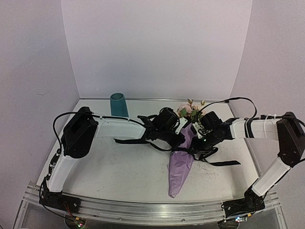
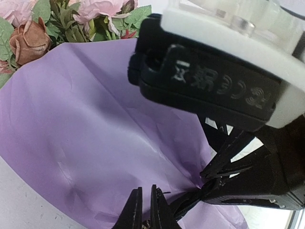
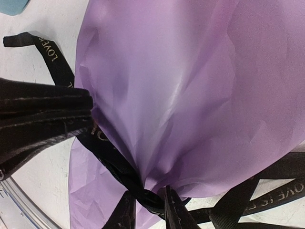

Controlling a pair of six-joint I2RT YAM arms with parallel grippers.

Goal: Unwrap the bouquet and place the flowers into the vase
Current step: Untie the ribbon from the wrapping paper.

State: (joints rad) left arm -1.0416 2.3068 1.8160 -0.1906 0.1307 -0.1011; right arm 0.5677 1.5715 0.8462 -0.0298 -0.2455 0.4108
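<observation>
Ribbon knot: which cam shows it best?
Right wrist: the ribbon knot cinches the paper just above the right gripper. Top external shows only loose ribbon tails; the arms cover the knot. Left wrist shows mostly paper, knot unclear.

**Soft even light, wrist views crowded and partly blurred**

Top view: bright, diffuse light from overhead; pale walls [image 1: 157, 43] evenly lit. Faint soft-edged shadows under both arms on the counter [image 1: 119, 167]. Left wrist view: wrapping paper [image 2: 71, 133] sharp, pale sheen along its creases; black housing [image 2: 205, 86] close to lens, slightly soft; white patch at lower right blown out. Right wrist view: broad highlight mid-paper; gold lettering on ribbon [image 3: 52, 52] legible; dark mass [image 3: 38, 119] at left edge blurred
</observation>
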